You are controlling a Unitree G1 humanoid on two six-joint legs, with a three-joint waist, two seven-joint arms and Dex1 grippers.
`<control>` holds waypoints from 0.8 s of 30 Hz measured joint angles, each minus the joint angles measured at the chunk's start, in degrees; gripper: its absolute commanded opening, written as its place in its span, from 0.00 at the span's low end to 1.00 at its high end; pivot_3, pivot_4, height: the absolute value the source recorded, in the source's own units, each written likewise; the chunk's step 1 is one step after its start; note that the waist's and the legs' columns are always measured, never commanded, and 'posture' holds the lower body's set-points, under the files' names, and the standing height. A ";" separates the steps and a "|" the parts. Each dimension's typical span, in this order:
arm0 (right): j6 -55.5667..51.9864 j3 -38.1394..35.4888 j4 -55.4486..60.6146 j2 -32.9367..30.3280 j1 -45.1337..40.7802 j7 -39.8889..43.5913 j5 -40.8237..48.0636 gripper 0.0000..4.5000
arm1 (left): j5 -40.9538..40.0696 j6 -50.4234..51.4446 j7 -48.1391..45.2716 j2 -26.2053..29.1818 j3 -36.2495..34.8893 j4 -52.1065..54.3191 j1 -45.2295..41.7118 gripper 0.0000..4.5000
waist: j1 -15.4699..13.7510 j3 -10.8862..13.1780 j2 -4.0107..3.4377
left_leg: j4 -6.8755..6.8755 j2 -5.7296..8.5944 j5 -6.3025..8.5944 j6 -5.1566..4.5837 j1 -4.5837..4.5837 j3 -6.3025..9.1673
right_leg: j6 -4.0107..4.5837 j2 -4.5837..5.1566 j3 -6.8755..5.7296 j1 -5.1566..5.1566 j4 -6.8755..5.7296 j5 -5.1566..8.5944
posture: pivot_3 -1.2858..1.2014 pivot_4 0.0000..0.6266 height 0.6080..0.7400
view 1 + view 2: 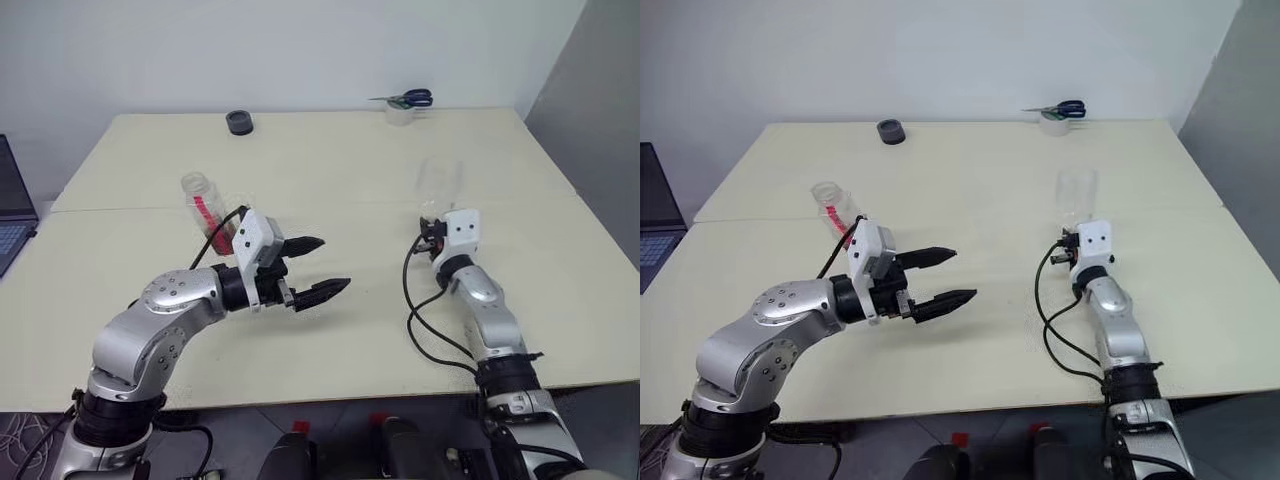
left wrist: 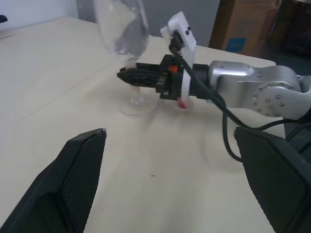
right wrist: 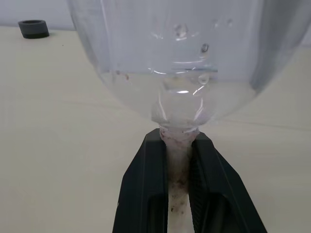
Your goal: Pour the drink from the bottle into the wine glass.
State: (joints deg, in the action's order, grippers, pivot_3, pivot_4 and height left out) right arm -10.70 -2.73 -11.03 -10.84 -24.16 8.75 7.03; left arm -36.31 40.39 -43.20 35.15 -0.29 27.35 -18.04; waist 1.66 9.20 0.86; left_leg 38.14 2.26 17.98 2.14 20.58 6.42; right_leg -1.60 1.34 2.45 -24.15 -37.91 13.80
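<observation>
While right fingers (image 3: 179, 194) clamp wine glass (image 3: 180, 63) — upright.

The clear wine glass (image 1: 1077, 195) stands upright and empty, well apart from the clear, red-labelled bottle (image 1: 836, 210).

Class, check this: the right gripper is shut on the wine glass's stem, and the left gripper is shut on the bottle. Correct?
Not quite. The left gripper is open and empty, apart from the bottle, as the left eye view shows. The right gripper does clamp the wine glass stem.
</observation>
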 measured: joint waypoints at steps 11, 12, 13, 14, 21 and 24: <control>-12.37 0.96 14.52 -2.55 6.05 4.12 2.64 0.06 | -0.01 0.11 0.60 -0.19 -0.30 0.12 1.03 1.00 | 0.00 -0.10 0.11 | -0.05 -0.02 0.00 0.00 -0.09 -0.02 | 0.00 -0.05 -0.02 0.06 0.05 0.01 | 0.52 0.24 1.00; -11.16 1.97 13.17 -2.46 4.91 4.86 1.92 0.06 | 0.01 0.06 1.23 -0.41 -0.51 0.14 1.63 1.00 | 0.25 -0.08 0.09 | -0.05 -0.02 0.00 0.00 -0.12 -0.07 | 0.00 -0.05 0.02 0.04 0.02 0.01 | 0.52 0.24 1.00; -9.60 3.05 11.68 -2.31 3.86 5.69 1.07 0.06 | 0.10 -0.05 1.94 -0.94 -0.67 0.14 1.95 1.00 | 0.51 -0.06 0.08 | -0.06 -0.07 0.00 0.00 -0.14 -0.14 | 0.00 -0.06 0.07 0.01 -0.03 0.01 | 0.52 0.24 1.00; -7.56 4.22 9.69 -2.10 2.44 6.73 0.48 0.06 | 0.23 -0.50 2.83 -1.32 -1.26 0.28 2.65 1.00 | 0.82 -0.05 0.06 | -0.08 -0.09 0.00 0.00 -0.15 -0.16 | 0.00 -0.08 0.07 -0.01 -0.04 0.01 | 0.52 0.24 1.00; 7.09 9.65 -5.43 1.58 -9.18 12.35 -2.58 0.06 | 2.19 -2.41 7.94 -1.69 -6.12 4.43 14.74 1.00 | 1.63 0.00 -0.01 | -0.14 -0.08 0.00 0.02 -0.12 -0.17 | 0.05 -0.04 0.10 -0.08 0.00 0.03 | 0.52 0.24 1.00; 12.04 9.66 -15.51 4.30 -14.66 12.68 -3.47 0.06 | 5.38 -4.60 11.92 -3.15 -7.13 7.80 21.15 1.00 | 1.56 0.00 -0.01 | -0.15 -0.06 0.00 0.02 -0.12 -0.17 | 0.05 -0.01 0.10 -0.08 0.01 0.02 | 0.52 0.24 1.00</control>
State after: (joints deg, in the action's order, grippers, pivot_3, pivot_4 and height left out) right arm 1.33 6.93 -26.54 -6.54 -38.82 21.43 3.55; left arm -30.93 35.78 -31.28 32.00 -7.43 35.16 3.12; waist 3.22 9.20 0.85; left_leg 37.99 2.20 17.98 2.15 20.46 6.25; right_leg -1.55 1.33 2.55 -24.23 -37.90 13.82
